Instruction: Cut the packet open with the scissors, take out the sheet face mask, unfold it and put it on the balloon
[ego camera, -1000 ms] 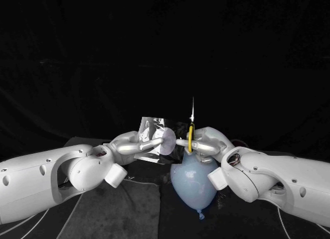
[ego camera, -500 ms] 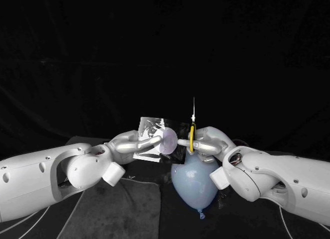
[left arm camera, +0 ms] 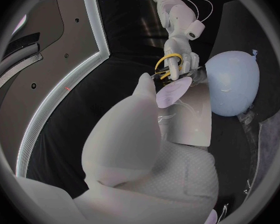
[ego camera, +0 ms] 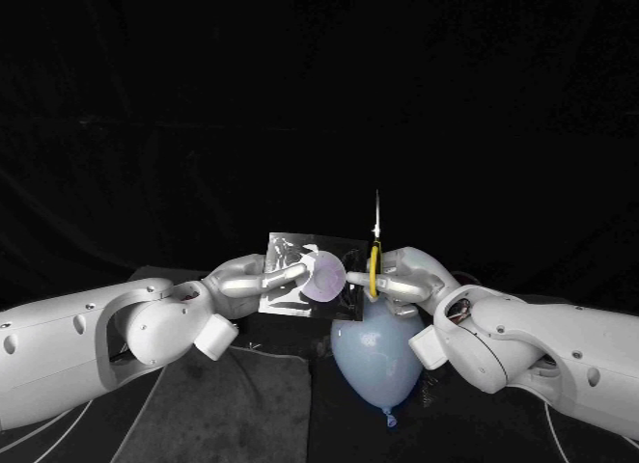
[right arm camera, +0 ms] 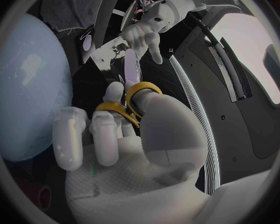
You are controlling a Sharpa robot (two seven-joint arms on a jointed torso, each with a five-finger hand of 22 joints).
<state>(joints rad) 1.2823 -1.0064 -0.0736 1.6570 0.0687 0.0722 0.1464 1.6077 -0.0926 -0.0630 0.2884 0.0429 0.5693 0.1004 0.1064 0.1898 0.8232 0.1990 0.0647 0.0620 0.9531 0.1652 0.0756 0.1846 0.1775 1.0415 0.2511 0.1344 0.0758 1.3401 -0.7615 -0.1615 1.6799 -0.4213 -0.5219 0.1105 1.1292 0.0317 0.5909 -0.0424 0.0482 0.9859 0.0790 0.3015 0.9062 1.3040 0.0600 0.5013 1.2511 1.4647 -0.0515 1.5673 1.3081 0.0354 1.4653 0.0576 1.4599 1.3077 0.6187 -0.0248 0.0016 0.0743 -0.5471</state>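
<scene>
Looks like a robotics lab or test booth: closed in behind by creased black cloth point(ego camera: 319, 116) hung in folds, furnished with a black tabletop point(ego camera: 174, 275) under a grey mat point(ego camera: 230, 405), worked by a white left arm point(ego camera: 83, 338) and right arm point(ego camera: 570, 347) trailing thin cables point(ego camera: 72, 417).

Nothing legible appears in any view. The packet point(ego camera: 290, 253) bears shifting reflections on its silvery face, yet no letters, brand or numbers can be made out on it.
</scene>
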